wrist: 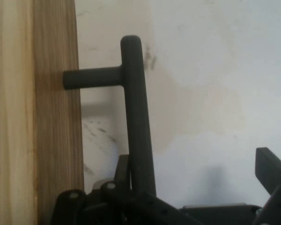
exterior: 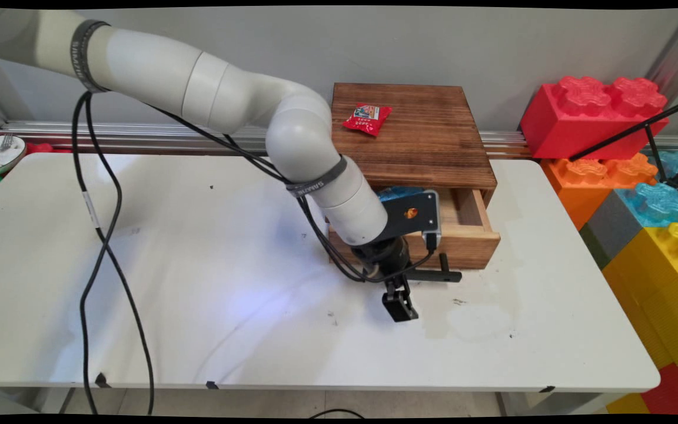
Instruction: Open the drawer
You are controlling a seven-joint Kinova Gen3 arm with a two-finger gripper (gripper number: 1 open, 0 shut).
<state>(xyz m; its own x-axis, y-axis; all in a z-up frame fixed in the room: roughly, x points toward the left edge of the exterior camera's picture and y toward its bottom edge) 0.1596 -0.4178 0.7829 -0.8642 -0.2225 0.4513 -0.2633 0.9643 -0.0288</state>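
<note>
A dark wooden box (exterior: 427, 135) stands at the table's back, with its light wood drawer (exterior: 474, 244) pulled out toward me. The drawer's black bar handle (exterior: 436, 275) sticks out from its front. My gripper (exterior: 401, 300) hangs just in front of the drawer at the handle's left end, pointing down at the table. In the hand view the gripper (wrist: 196, 161) is open, and the handle bar (wrist: 136, 117) runs between the fingers, close against the left finger (wrist: 123, 168), beside the drawer front (wrist: 33, 117). Something blue (exterior: 399, 192) lies in the drawer, half hidden by my wrist. A red snack packet (exterior: 367, 118) rests on the box.
Large toy blocks in red (exterior: 592, 112), orange, blue and yellow (exterior: 662, 277) are stacked off the table's right edge, with a thin black rod (exterior: 633, 132) across them. A plate with a fork (exterior: 2, 152) sits at the far left. Black cables (exterior: 100, 235) hang from the arm.
</note>
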